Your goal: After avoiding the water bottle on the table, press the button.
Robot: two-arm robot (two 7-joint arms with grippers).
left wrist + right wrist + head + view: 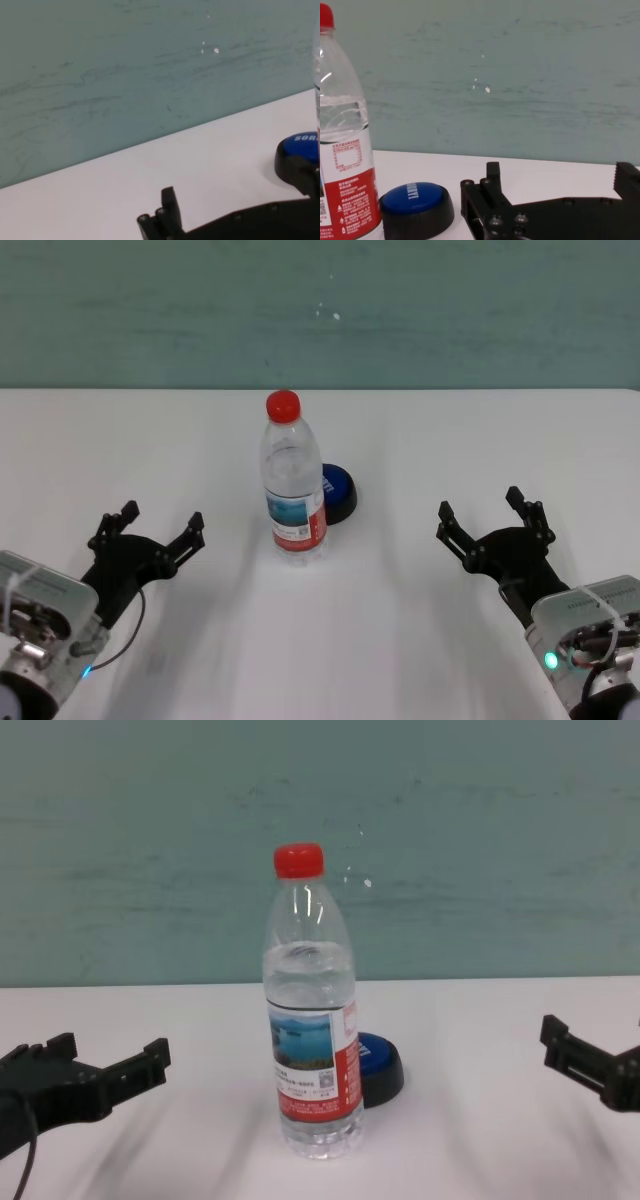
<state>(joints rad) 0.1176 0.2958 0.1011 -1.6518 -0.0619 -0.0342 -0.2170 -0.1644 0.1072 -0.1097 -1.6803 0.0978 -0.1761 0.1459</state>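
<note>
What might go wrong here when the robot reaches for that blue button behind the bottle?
1. The water bottle stands upright in front and to the left of the button, nearly touching it; a straight reach would likely topple it.
2. The button is partly hidden from the head view, so aiming may be off.
3. Both the left end effector and right end effector are open; a spread finger could clip the bottle.
</note>
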